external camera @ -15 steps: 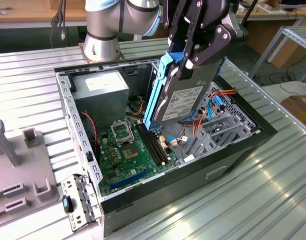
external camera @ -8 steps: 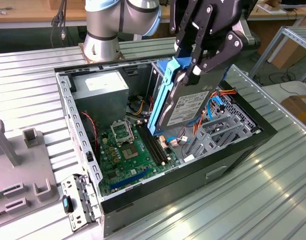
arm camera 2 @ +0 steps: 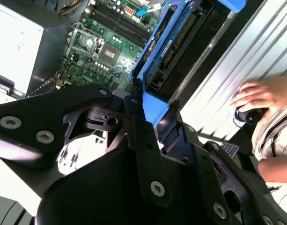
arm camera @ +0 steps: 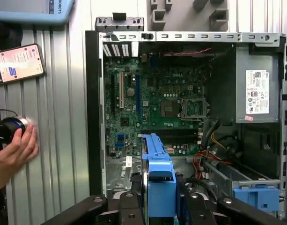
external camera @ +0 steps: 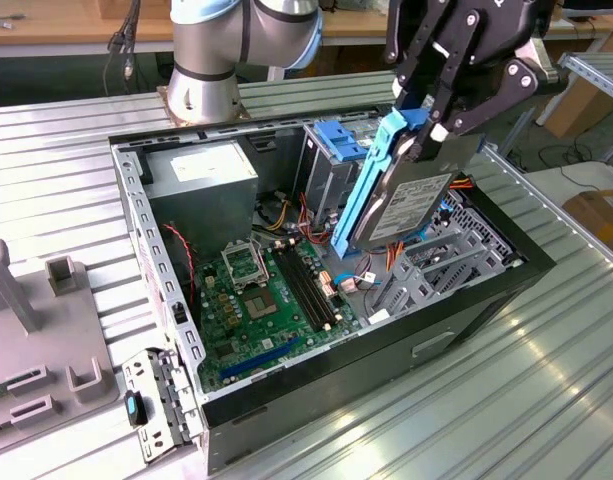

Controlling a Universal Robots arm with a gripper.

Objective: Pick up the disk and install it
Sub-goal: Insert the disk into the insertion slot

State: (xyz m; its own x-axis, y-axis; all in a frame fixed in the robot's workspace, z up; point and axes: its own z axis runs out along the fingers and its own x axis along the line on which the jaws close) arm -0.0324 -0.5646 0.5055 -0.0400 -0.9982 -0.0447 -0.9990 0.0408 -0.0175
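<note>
Bright, even light. Glare streaks the tabletop [external camera: 546, 400] at the exterior view's right; the case [external camera: 316, 385] interior lies in soft shadow. In the second wrist view the tool [arm camera 2: 150, 108] looms dark.

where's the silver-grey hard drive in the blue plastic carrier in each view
exterior view: silver-grey hard drive tilted above the case, toward the exterior view's right
second wrist view: edge-on, beside the green motherboard
first wrist view: edge-on, near the motherboard
shared landmark: the motherboard
</note>
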